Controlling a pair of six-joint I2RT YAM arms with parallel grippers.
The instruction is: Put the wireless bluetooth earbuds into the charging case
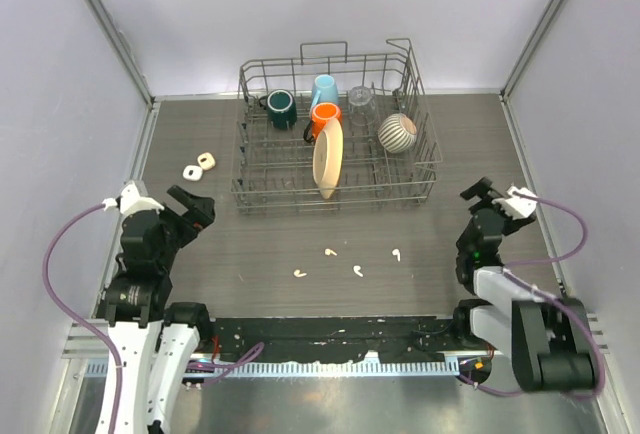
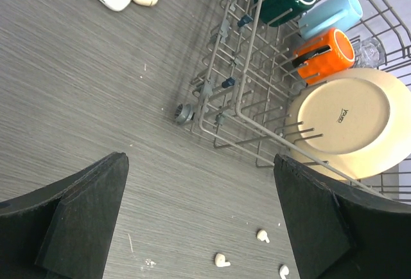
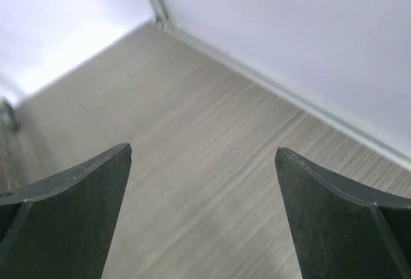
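The left gripper point(image 2: 199, 158) and right gripper point(image 3: 204, 150) both hung spread wide and empty above the table point(image 1: 250, 254), the four earbuds point(image 1: 330, 252) lying loose between them, well apart from the two cases point(image 1: 193, 172) beside the dish rack point(image 1: 340, 189).

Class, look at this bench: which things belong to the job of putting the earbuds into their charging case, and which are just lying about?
Belongs to the job:
four white earbuds
two charging cases

Just lying about:
dish rack
green mug
blue cup
orange mug
clear glass
striped bowl
cream plate
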